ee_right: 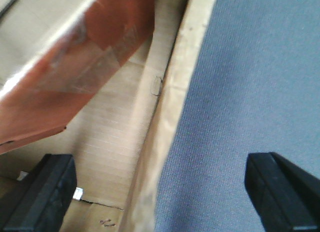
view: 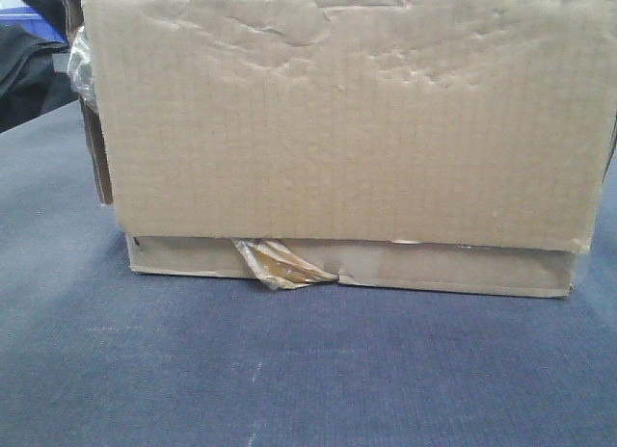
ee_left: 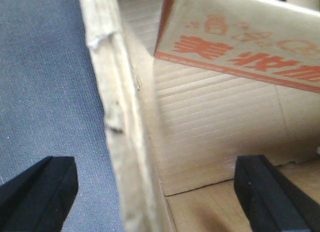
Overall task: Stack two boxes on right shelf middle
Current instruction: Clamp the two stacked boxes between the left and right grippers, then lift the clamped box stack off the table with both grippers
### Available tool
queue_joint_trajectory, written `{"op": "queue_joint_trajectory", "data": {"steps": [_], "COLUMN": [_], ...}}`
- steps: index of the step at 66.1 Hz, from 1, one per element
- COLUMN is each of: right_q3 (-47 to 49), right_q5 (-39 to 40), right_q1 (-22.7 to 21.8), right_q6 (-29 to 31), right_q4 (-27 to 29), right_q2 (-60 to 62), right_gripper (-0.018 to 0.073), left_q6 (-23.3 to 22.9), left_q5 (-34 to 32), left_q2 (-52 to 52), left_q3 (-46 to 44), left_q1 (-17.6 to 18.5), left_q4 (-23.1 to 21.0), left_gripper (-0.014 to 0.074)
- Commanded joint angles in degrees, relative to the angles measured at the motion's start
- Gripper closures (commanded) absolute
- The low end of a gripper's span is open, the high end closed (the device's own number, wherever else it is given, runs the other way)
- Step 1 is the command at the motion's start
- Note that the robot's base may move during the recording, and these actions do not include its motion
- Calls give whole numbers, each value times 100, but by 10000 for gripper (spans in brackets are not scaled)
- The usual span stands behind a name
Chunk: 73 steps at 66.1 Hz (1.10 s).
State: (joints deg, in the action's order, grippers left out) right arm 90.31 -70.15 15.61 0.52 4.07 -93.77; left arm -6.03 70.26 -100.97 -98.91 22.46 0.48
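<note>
A large brown cardboard box [view: 337,129] with a dented, creased face fills the front view. Under it runs a thin cardboard strip [view: 434,269] with a curl of peeling yellowish tape [view: 280,264]. My left gripper [ee_left: 156,192] is open and straddles the box's left wall [ee_left: 125,142], one finger outside and one inside. My right gripper [ee_right: 162,192] is open and straddles the right wall [ee_right: 165,122] the same way. A smaller orange-printed cardboard box sits inside the large box; its plain orange side [ee_right: 75,67] faces the right wrist camera. The shelf is out of view.
The box stands on a blue-grey textured surface [view: 289,370] that reaches to the near edge of the front view. A dark object [view: 29,71] lies at the far left behind the box.
</note>
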Motion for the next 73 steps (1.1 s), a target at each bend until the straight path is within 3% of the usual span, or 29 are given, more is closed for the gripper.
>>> {"op": "queue_joint_trajectory", "data": {"steps": [1,7,12,18,27,29,55,73], "right_q3": [23,-3,-59,-129,-182,-182,-182,208], "right_q5": [19,19,19,19,19,19,70,293], "right_q1": [9,9,9,9,9,9,9,9], "right_q6": [-2,-2,-2,-2,-2,-52,-95,-110], "right_q4": [-27,-27,-27,-27,-27,-27,-27,-27], "right_q2": [-65,-120,-120,-120,-120,-120,103,646], "right_gripper": [-10,-8,44,236,666,727,715,715], "left_q6": [-50,-50,-50,-50,-50,-50,-56,-56], "left_q5": [-30,-30,-30,-30,-30,-30,-30,-30], "left_q2": [-46,-79,-79,-79,-79,-69,181,559], "left_q3": [-6,-6,-6,-6,-6,-6,-50,-831], "left_q1": [-6,-6,-6,-6,-6,-6,-6,-6], "left_q4": [13,13,13,13,13,13,39,52], "left_gripper": [69,80,135,297,627,700,708,708]}}
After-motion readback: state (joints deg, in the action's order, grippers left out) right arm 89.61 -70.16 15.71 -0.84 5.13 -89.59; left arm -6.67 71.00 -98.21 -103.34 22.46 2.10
